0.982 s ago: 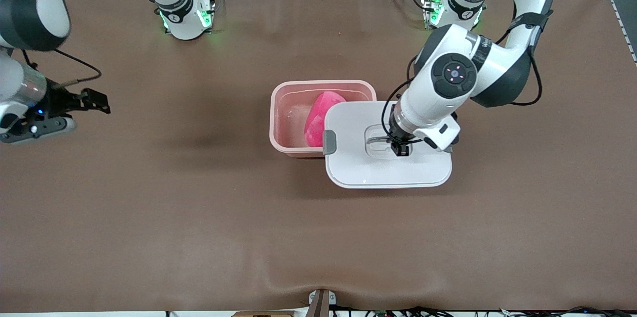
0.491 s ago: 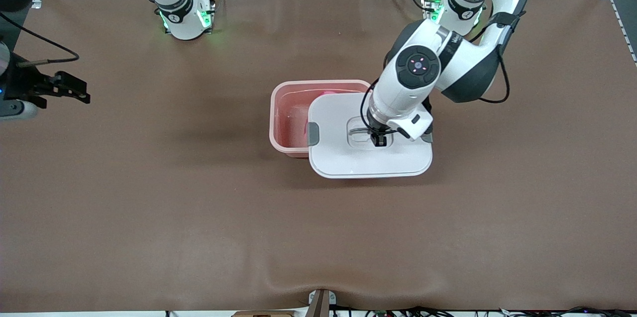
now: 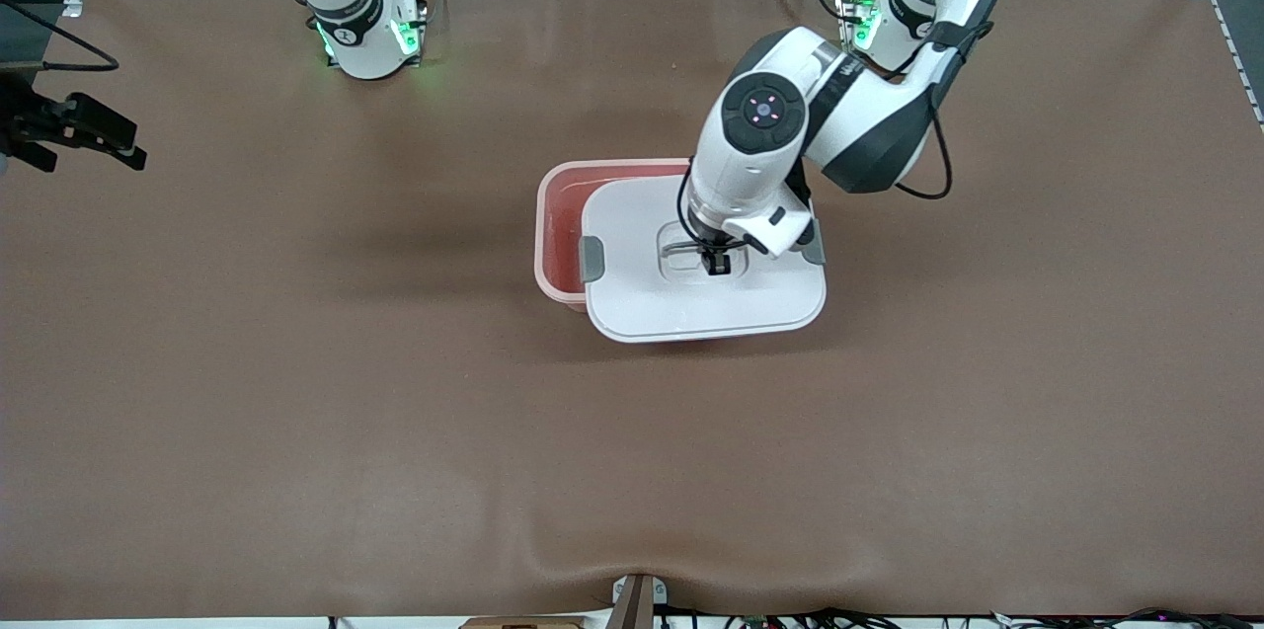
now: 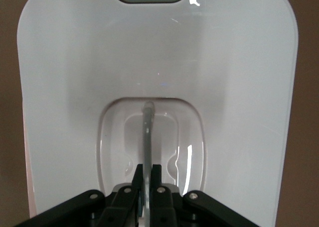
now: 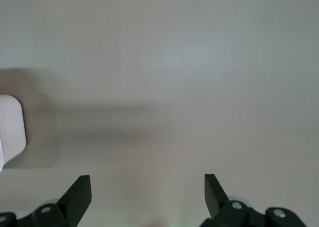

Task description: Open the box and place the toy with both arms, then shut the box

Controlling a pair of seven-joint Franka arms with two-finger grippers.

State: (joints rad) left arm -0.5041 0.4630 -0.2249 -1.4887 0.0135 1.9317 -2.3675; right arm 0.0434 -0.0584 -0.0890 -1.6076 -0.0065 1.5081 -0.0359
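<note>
White plastic lid (image 3: pixel 691 298) is being carried by its thin grey handle (image 4: pixel 147 137), which sits in the recessed well at the lid's centre, so the whole thing hangs flat and level under the left gripper (image 3: pixel 717 264). In the left wrist view the two black fingers are pinched tight on that handle bar, with no gap showing. Gripping at the middle probably keeps the lid balanced, so it can be dropped squarely onto the rim.

Right now the lid is held over the pink box (image 3: pixel 553 234), covering most of the opening but offset toward the front camera and toward the left arm's end of the table. Only a strip of the tub's rim and reddish inside is left showing beside the lid's grey latch (image 3: pixel 592 259). The toy can't be seen at all; it's presumably down in the box under the lid, but that's a guess.

Left arm is reached out from its base with the elbow bent and the wrist pointed straight down over the box.

Right gripper (image 5: pixel 147 187) is parked well away at the right arm's end of the table, over bare brown tabletop (image 3: pixel 296 412), fingers spread wide apart and nothing held. That arm is just waiting.
</note>
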